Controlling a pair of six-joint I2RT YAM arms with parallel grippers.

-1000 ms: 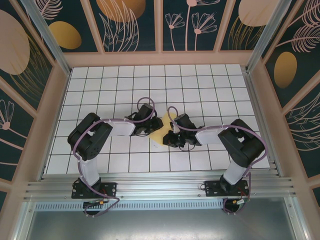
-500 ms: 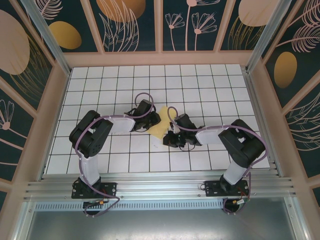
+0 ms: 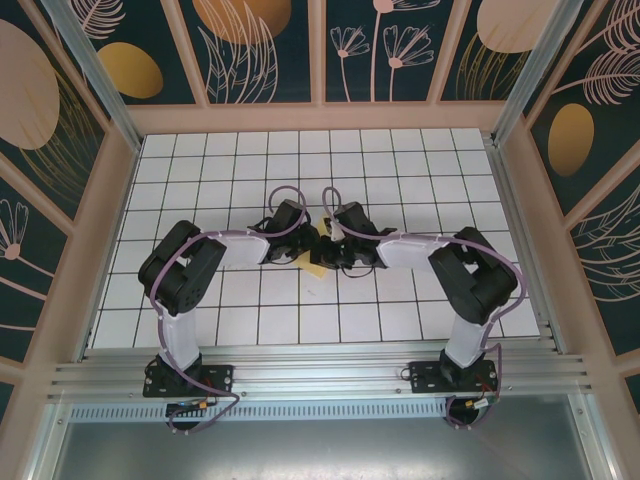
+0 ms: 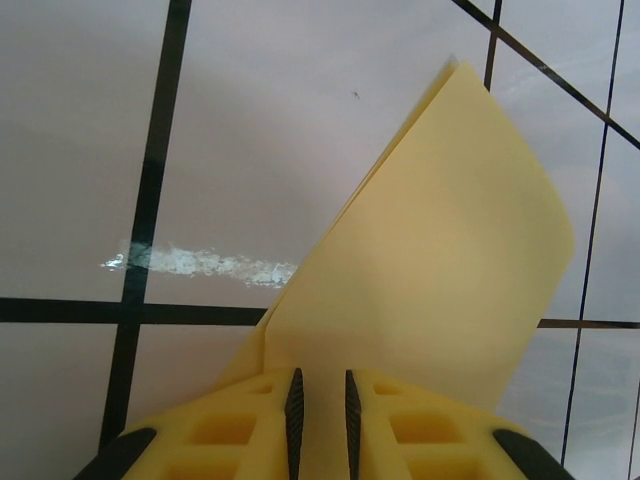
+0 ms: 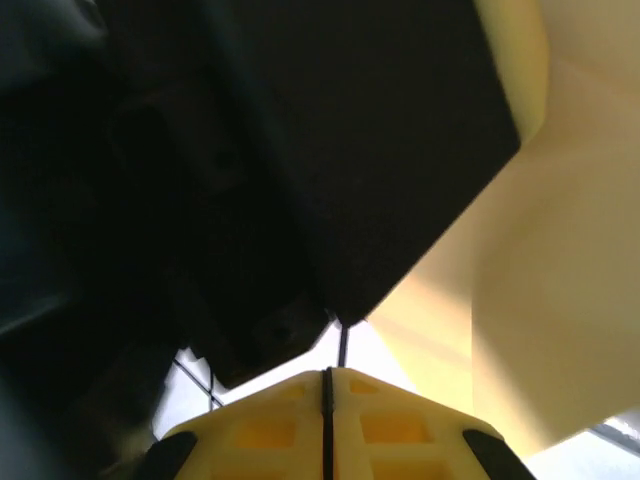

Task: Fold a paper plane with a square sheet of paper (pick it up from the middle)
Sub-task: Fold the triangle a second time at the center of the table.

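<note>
The left hand holds its fingers parted at the folded square sheet of paper over the tabletop, probably to steady it so the closed right hand can press the crease.

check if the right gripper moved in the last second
Yes. The right gripper has shifted left and a little toward the far wall across the table grid, nearer the left gripper.
</note>
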